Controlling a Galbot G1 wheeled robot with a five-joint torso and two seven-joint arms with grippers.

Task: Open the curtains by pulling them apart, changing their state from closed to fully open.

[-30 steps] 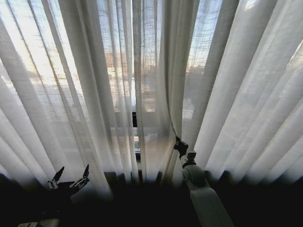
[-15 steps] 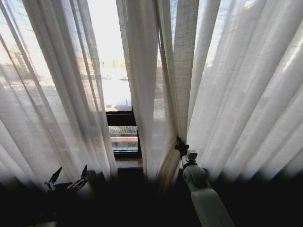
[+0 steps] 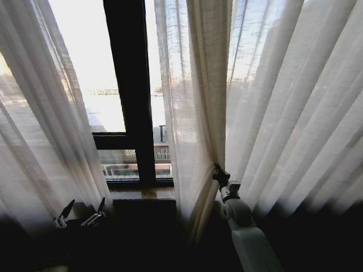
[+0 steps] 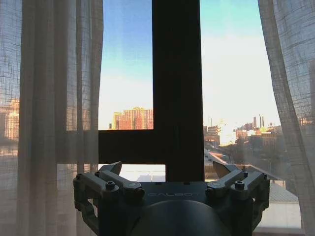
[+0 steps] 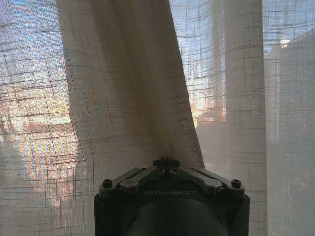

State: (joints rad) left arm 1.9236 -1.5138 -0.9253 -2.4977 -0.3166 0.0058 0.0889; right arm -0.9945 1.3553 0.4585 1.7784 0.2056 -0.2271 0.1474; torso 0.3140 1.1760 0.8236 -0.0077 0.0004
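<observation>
The sheer white curtains hang in two panels with a gap between them. The left panel [image 3: 39, 124] hangs at the left and the right panel [image 3: 272, 113] runs from the middle to the right. My right gripper [image 3: 218, 171] is shut on a gathered fold at the right panel's inner edge, and the fabric [image 5: 123, 88] pinches into the closed fingertips [image 5: 166, 162]. My left gripper [image 3: 82, 208] waits open, low and just beside the left panel's hem. Its own view looks through the gap with nothing between its fingers [image 4: 172, 169]. There, curtain fabric hangs on both sides [image 4: 49, 108] [image 4: 290, 98].
A dark window frame bar [image 3: 127, 85] stands upright in the gap, with a crossbar [image 3: 113, 140] and sill [image 3: 142, 182] below it. City buildings [image 4: 133, 118] show through the glass. The floor area under the curtains is dark.
The gap between the two panels has widened a lot and the dark window frame now shows. My right gripper has kept its hold on the fold. The head view has shifted as well.
</observation>
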